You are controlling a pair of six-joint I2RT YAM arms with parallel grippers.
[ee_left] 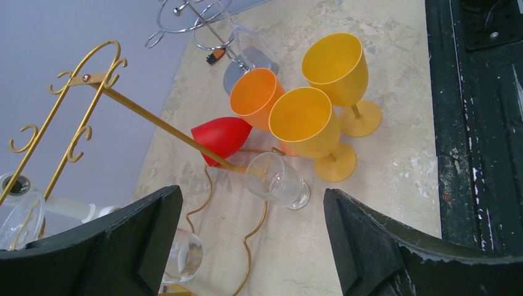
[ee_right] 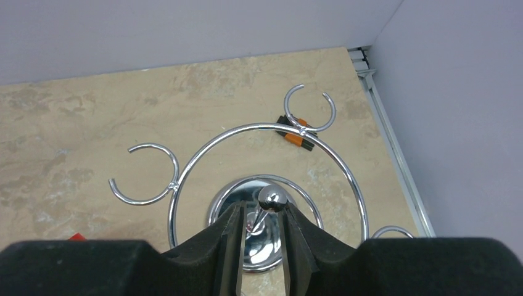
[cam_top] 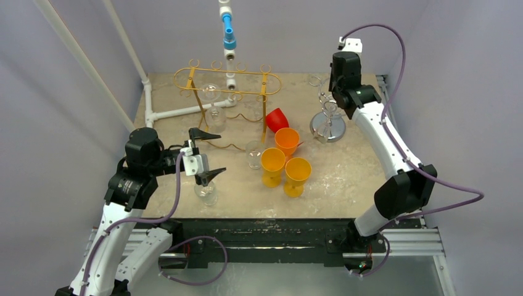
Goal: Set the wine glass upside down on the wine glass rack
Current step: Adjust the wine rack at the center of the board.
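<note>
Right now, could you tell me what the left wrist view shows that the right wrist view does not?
Only the left wrist view: the gold rack, a red cup, an orange cup, two yellow goblets, a clear glass and the open left gripper. Only the right wrist view: the right gripper nearly closed above the chrome rack. Both: the chrome rack and the marble table.

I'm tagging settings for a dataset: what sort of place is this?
Probably a robot lab test cell, not a kitchen: plain lilac walls boxing in the table, arms bolted to a metal rail, staged plastic goblets beside a chrome rack.
</note>
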